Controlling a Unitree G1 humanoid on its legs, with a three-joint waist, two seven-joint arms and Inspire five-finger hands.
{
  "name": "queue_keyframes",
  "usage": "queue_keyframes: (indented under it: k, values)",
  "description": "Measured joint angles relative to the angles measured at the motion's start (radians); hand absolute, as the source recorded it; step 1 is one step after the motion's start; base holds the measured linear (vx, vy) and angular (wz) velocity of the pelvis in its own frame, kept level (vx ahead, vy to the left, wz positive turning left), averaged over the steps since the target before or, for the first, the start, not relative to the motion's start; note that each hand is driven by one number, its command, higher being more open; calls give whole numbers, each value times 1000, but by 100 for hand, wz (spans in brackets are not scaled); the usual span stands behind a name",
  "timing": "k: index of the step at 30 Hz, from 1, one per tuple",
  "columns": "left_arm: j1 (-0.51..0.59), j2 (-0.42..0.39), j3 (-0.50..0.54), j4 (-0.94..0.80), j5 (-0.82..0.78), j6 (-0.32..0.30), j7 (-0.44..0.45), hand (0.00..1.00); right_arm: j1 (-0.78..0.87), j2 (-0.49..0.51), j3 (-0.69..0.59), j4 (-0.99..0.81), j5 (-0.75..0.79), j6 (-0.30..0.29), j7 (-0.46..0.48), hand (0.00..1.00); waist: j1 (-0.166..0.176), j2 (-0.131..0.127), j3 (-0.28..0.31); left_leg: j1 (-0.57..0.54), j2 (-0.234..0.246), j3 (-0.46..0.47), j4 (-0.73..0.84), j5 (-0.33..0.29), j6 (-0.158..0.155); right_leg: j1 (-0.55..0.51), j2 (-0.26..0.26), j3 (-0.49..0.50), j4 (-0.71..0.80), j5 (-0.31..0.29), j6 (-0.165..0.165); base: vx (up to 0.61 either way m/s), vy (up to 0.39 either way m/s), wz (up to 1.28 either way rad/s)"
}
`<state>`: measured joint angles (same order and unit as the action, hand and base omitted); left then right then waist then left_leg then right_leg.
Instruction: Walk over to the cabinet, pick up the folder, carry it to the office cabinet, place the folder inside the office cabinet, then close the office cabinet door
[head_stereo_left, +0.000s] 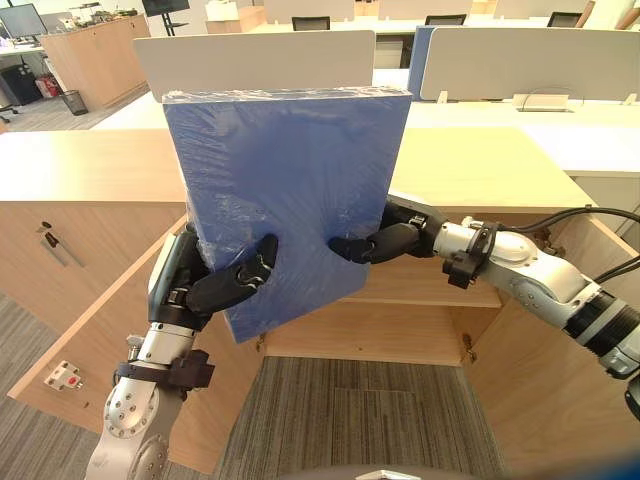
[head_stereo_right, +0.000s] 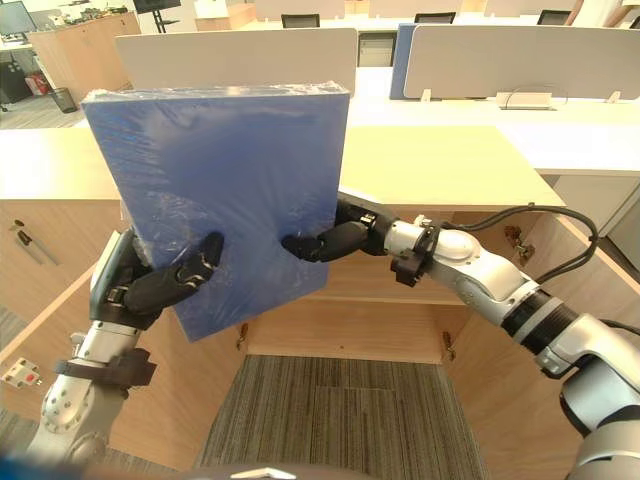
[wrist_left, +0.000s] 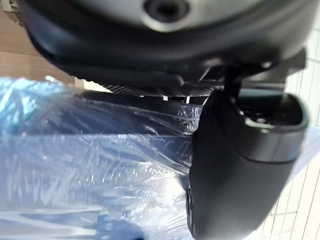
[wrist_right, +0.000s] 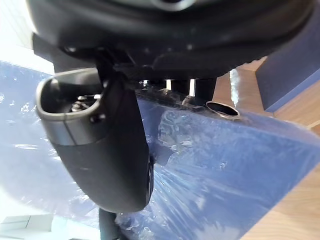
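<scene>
- Left eye view, left hand (head_stereo_left: 215, 285): clamped on lower left edge of folder (head_stereo_left: 290, 200), thumb curled over front face, forearm rising from below.
- Folder: plastic-wrapped, upright, long axis near vertical with slight tilt, held in mid-air between both hands.
- Right hand (head_stereo_left: 375, 243): pinching lower right edge, arm reaching in from the right, elbow bent.
- Open office cabinet (head_stereo_left: 400, 330): just beyond and below folder; probably calls for lowering, then pushing forward, both hands equally near.

office cabinet (head_stereo_left: 400, 332) interior: another blue object inside | folder (head_stereo_left: 290, 190): stands before it
</scene>
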<state>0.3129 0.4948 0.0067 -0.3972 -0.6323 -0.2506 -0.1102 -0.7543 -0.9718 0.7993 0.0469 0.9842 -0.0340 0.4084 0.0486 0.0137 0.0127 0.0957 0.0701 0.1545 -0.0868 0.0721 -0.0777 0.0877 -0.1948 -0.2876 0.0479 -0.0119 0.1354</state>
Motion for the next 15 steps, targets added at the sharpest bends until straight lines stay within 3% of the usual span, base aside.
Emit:
queue_keyframes:
  k: [5,8,13,15]
  values:
    - [-113,74,-134,246,-222,-13,-122,100,7,-1,-68,-54,-66,0,18,0,2,-1,-17,-11,2,12,0,1,1,-29,0,18,17,-2,-3,-13,8,-7]
    - [-133,134,-241,389,-262,40,-229,100,8,21,-73,-57,-166,4,22,0,-1,-6,-20,-14,2,37,0,1,0,-56,-2,45,36,-4,-5,-7,17,-24]
    - [-143,32,-382,631,-126,91,-311,100,101,64,-89,-116,-325,27,43,0,-9,-20,-13,-18,-1,76,0,-1,-1,-109,-6,88,82,-14,-6,-16,18,-24]
    - [-143,-45,-430,759,-16,111,-321,100,168,143,-145,-119,-341,28,47,0,-25,-27,-6,-21,-9,86,0,-1,0,-144,-16,106,141,-37,-6,-24,18,-19]
